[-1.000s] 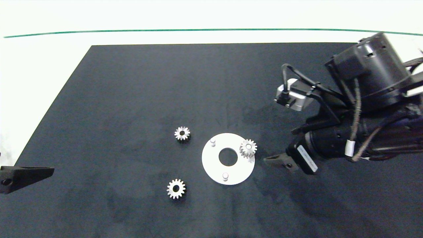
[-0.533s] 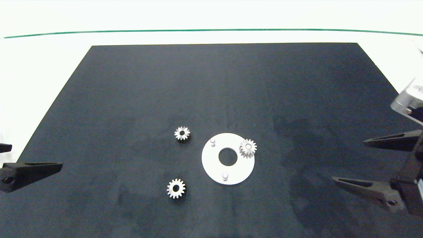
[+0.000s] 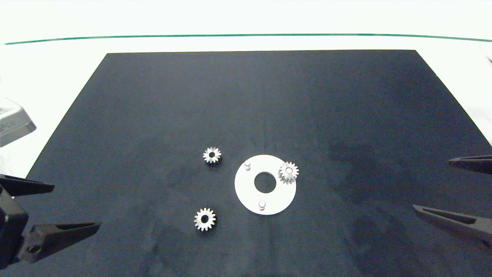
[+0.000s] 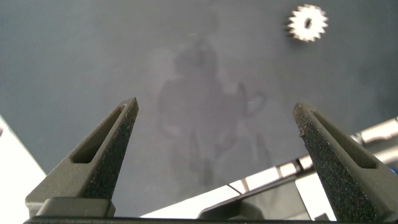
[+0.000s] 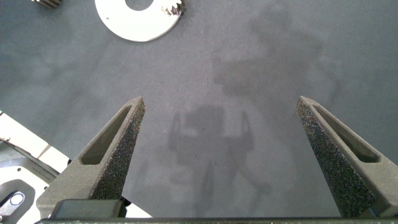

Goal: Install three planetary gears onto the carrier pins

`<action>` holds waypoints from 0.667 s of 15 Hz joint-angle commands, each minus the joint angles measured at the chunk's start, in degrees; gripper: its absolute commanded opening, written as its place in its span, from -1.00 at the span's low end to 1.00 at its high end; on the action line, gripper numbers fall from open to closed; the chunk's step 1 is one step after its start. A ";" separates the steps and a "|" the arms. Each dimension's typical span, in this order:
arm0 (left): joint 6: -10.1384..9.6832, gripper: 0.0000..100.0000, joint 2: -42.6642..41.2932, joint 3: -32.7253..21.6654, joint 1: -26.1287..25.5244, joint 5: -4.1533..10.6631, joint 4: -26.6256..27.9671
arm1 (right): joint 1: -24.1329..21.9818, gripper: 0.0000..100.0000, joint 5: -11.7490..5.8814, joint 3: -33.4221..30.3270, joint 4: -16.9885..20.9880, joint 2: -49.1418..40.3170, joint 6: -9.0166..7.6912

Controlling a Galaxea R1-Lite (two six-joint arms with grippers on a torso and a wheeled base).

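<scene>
The white carrier disc (image 3: 250, 194) lies at the middle of the black mat. One planetary gear (image 3: 288, 172) sits on the disc's right-hand pin. The other two carrier pins (image 3: 247, 165) (image 3: 262, 205) stand bare. Two loose planetary gears lie flat on the mat to the left of the disc, one farther back (image 3: 211, 155) and one nearer the front (image 3: 204, 219). My left gripper (image 3: 77, 206) hangs open at the front left, well short of them; its wrist view shows one loose gear (image 4: 306, 23) ahead. At the right edge my right gripper (image 3: 432, 184) is open and empty, with the disc (image 5: 138, 22) far ahead of it.
The black mat (image 3: 269, 96) covers most of a white table (image 3: 57, 65), and a green line (image 3: 246, 35) runs along the back. A grey block (image 3: 11, 121) on the left arm shows at the left edge.
The right arm has drawn back from the disc to the right edge, leaving the gear on its pin. The left gripper has come further in over the mat's front left corner.
</scene>
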 commanded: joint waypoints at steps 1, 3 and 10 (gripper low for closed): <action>-0.08 1.00 5.65 0.20 -4.52 -0.04 -0.62 | 0.15 1.00 -0.07 0.16 -1.02 -0.48 -0.13; -0.25 1.00 7.05 0.90 -8.56 0.05 -0.97 | 0.06 1.00 -0.16 0.16 -1.02 -0.83 -0.13; -1.57 1.00 10.74 8.29 -14.62 0.05 -12.31 | -0.20 1.00 -0.16 0.42 -1.20 -1.62 -2.41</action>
